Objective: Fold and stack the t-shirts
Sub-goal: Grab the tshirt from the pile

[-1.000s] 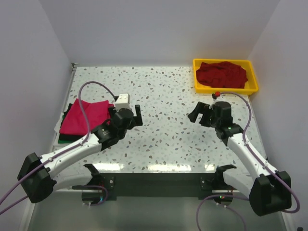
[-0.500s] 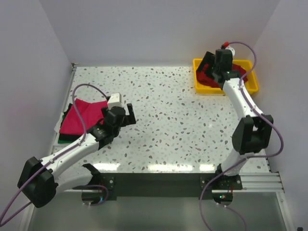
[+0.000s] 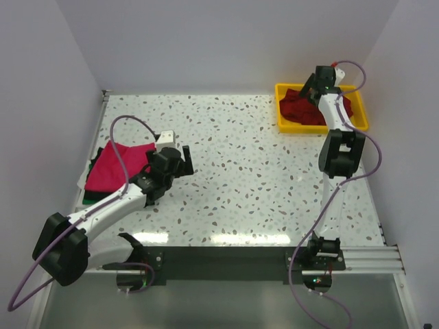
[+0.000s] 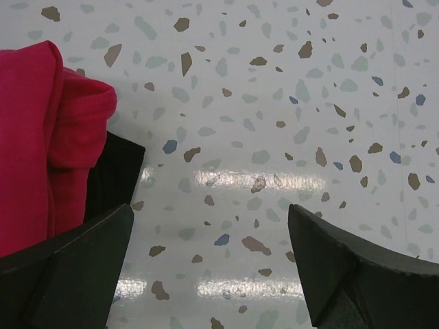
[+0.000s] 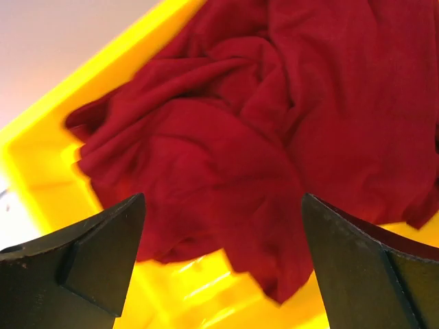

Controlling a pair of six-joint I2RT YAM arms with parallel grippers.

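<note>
Three pale walls [image 3: 226, 41], tabletop [image 3: 240, 171] (perhaps terrazzo)

One high, two close
Overhead looks down on the whole table [image 3: 240, 157] from above its near edge; left wrist sits low beside the pink t-shirt [image 4: 27, 137], right wrist peers close into the yellow tray [image 5: 34, 157] — both spots show overhead too.

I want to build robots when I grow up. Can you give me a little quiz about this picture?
1. True or false: the crumpled red t-shirt lies in the yellow tray.
2. The right gripper above the tray is: A) open and holding nothing, B) shut on cloth.
3. What colour is the folded t-shirt beside the left gripper?
Key: 1 true; 2 A; 3 pink.
</note>
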